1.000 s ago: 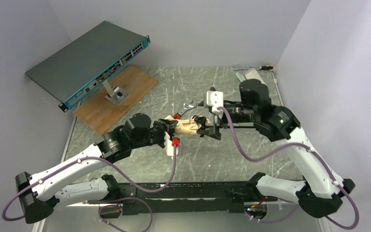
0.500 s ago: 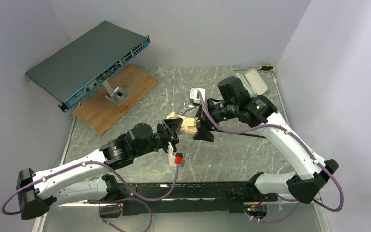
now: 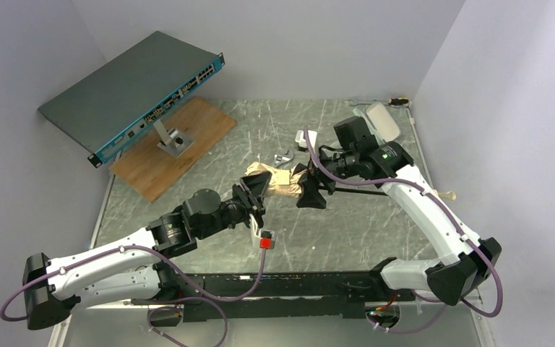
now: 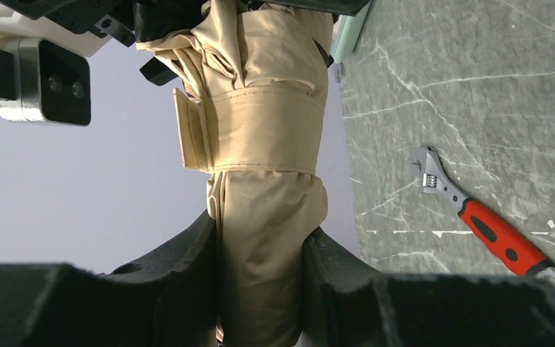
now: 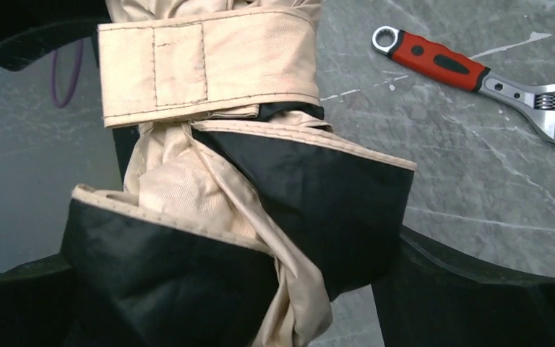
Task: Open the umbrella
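Left arm: stretches from the near-left corner on a slant toward mid-table, elbow low, wrist tipped up and to the right
Left gripper [image 3: 257, 195]: clamped on the folded cloth, a black finger [image 4: 181, 282] pressing in on each side so the cloth is pinched narrow between them
Right arm: climbs from the near-right base, long white link sloping toward the back, forearm bent back to the left, wrist aimed at the left gripper
Right gripper [image 3: 309, 190]: fingers spread wide on either side of the loose end; from here I cannot tell whether they press the cloth or only straddle it
Umbrella [image 3: 278, 182]: folded, held off the table about mid-table, lying roughly level between the two grippers, which face each other close together
Umbrella cloth: cream-tan outside, black lining turned out in flaps at the right gripper's end
Strap [image 5: 202, 69]: tan band wrapped round the bundle and fastened, between the two grips
Wrench [image 4: 493, 233]: red-handled adjustable one, flat on the table [image 3: 361, 231], just behind the umbrella
Network switch [image 3: 134, 90]: propped aslant on a stand over a wooden board [image 3: 195, 134], far left
Pale case [image 3: 380, 120]: far right corner, behind the right arm's wrist
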`<action>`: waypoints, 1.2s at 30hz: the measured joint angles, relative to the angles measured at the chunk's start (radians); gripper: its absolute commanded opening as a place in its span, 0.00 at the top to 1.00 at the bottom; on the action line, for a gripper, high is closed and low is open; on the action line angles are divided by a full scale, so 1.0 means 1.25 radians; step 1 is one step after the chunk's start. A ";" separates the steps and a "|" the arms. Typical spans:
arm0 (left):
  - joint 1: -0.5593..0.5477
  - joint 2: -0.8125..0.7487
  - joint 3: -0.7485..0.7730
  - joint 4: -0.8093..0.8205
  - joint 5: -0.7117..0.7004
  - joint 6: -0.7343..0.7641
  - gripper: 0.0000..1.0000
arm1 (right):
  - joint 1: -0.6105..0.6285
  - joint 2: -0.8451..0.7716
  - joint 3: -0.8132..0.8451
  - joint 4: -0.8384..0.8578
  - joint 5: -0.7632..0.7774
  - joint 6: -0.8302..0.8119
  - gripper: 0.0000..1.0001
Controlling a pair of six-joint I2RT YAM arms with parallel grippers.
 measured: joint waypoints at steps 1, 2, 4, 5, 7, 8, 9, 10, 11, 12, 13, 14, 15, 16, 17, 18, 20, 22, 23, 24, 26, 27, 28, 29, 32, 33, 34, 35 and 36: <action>-0.001 0.000 -0.005 0.010 -0.003 0.005 1.00 | -0.006 0.000 0.000 0.000 -0.013 0.005 0.06; -0.002 0.000 -0.008 0.016 -0.004 0.008 1.00 | -0.013 0.000 0.001 0.000 -0.027 0.010 0.08; -0.007 0.000 -0.010 0.020 -0.006 0.013 1.00 | -0.016 0.000 0.005 0.004 -0.057 0.021 0.14; -0.010 0.001 -0.010 0.021 -0.009 0.014 1.00 | -0.016 -0.001 0.007 0.005 -0.067 0.024 0.20; -0.015 0.001 -0.010 0.025 -0.009 0.019 1.00 | -0.016 -0.003 0.010 0.009 -0.086 0.030 0.40; -0.017 0.002 -0.010 0.027 -0.010 0.023 0.98 | -0.016 -0.004 0.012 0.009 -0.092 0.030 0.52; -0.018 0.002 -0.010 0.029 -0.012 0.026 0.86 | -0.016 -0.005 0.013 0.009 -0.100 0.032 0.66; -0.018 0.003 -0.010 0.029 -0.015 0.029 0.70 | -0.016 -0.006 0.013 0.009 -0.104 0.032 0.83; -0.018 0.004 -0.010 0.030 -0.017 0.030 0.58 | -0.017 -0.008 0.013 0.009 -0.106 0.033 0.99; -0.018 0.004 -0.010 0.029 -0.017 0.027 0.52 | -0.019 -0.009 0.013 0.008 -0.109 0.030 1.00; -0.019 0.004 -0.007 0.023 -0.014 0.019 0.47 | -0.023 -0.009 0.013 0.004 -0.112 0.036 1.00; -0.019 0.004 0.013 -0.016 -0.002 -0.004 0.43 | -0.028 -0.009 0.013 -0.003 -0.119 0.035 1.00; -0.018 0.003 0.042 -0.063 0.017 -0.027 0.42 | -0.038 -0.009 0.012 -0.010 -0.134 0.033 1.00; -0.014 0.002 0.076 -0.116 0.041 -0.056 0.39 | -0.045 -0.009 0.012 -0.013 -0.140 0.030 1.00; -0.010 -0.003 0.111 -0.161 0.069 -0.088 0.36 | -0.062 -0.009 0.012 -0.016 -0.147 0.027 1.00; -0.008 -0.011 0.143 -0.199 0.096 -0.126 0.32 | -0.071 -0.009 0.012 -0.016 -0.152 0.027 1.00; -0.005 -0.030 0.191 -0.239 0.149 -0.197 0.32 | -0.083 -0.009 0.012 -0.013 -0.150 0.030 1.00; -0.005 -0.042 0.229 -0.254 0.197 -0.258 0.40 | -0.084 -0.009 0.007 -0.007 -0.146 0.036 1.00; -0.006 -0.041 0.252 -0.261 0.221 -0.288 0.45 | -0.081 -0.009 0.001 -0.002 -0.145 0.042 1.00; -0.006 -0.038 0.266 -0.265 0.233 -0.306 0.47 | -0.077 -0.009 -0.006 0.005 -0.145 0.045 1.00; -0.007 -0.014 0.297 -0.268 0.250 -0.332 0.53 | -0.070 -0.009 -0.021 0.017 -0.145 0.053 1.00; -0.007 0.003 0.308 -0.266 0.255 -0.343 0.56 | -0.067 -0.009 -0.028 0.020 -0.145 0.056 1.00; -0.007 0.023 0.315 -0.264 0.256 -0.350 0.57 | -0.064 -0.009 -0.031 0.021 -0.145 0.058 1.00; -0.007 0.045 0.318 -0.262 0.258 -0.354 0.57 | -0.061 -0.009 -0.033 0.021 -0.145 0.058 1.00; -0.006 0.099 0.313 -0.271 0.259 -0.356 0.55 | -0.053 -0.010 -0.033 0.024 -0.146 0.058 1.00; -0.006 0.110 0.308 -0.275 0.260 -0.355 0.55 | -0.052 -0.010 -0.033 0.024 -0.146 0.058 1.00; -0.006 0.112 0.301 -0.280 0.262 -0.352 0.54 | -0.051 -0.012 -0.033 0.025 -0.146 0.058 1.00; -0.006 0.112 0.291 -0.285 0.264 -0.349 0.54 | -0.051 -0.013 -0.033 0.025 -0.148 0.058 1.00; -0.007 0.110 0.285 -0.286 0.265 -0.346 0.54 | -0.050 -0.014 -0.033 0.025 -0.150 0.057 1.00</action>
